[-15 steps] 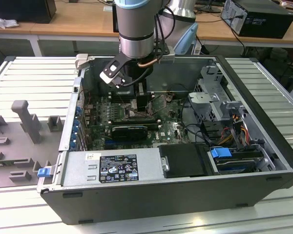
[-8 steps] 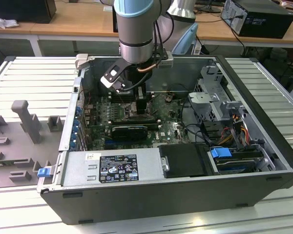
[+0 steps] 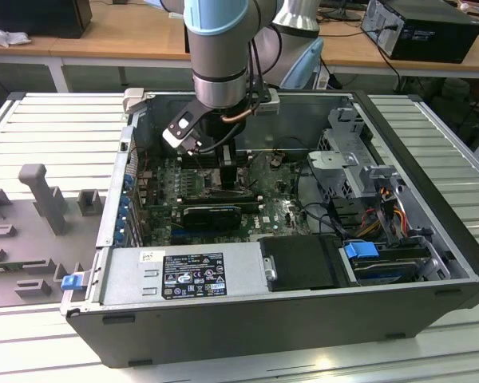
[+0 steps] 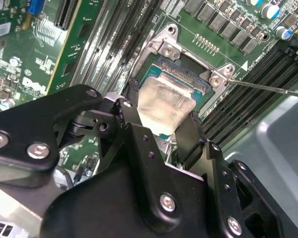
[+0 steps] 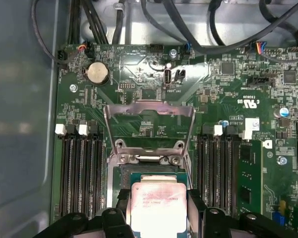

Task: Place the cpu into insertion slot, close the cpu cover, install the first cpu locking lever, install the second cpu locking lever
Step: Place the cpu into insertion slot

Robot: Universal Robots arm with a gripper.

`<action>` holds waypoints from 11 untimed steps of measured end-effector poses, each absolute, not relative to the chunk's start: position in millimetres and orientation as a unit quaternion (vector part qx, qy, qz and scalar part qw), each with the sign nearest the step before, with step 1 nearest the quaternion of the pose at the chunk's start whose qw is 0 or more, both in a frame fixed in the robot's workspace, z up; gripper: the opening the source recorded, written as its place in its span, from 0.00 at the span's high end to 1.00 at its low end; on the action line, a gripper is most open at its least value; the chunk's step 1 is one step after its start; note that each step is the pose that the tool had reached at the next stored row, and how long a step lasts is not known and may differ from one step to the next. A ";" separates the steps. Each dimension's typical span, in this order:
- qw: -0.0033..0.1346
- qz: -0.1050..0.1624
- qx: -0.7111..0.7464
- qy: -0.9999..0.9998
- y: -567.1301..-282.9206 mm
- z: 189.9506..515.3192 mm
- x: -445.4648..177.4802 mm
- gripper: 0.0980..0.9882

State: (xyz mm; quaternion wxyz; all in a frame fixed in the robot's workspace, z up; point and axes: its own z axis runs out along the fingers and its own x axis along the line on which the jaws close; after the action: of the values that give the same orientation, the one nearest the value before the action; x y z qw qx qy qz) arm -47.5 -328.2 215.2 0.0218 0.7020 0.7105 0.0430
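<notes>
Pale desks, perhaps wooden, behind

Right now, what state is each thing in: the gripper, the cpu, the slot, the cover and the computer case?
gripper: shut on the cpu.
cpu: gripped over the insertion slot; seated or not, cannot tell.
insertion slot: uncovered.
cpu cover: open, swung up off the slot.
computer case: open, side panel off.
</notes>
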 end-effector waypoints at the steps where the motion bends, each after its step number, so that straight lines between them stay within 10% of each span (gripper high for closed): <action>1: 0.022 0.043 0.702 0.711 -326.9 212.7 -47.5 0.51; 11: 0.022 0.042 0.705 0.708 -323.9 203.2 -46.1 0.51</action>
State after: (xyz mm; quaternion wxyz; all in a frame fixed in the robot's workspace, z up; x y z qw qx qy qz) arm -46.1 -323.9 203.2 0.0217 0.7050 0.7076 0.0425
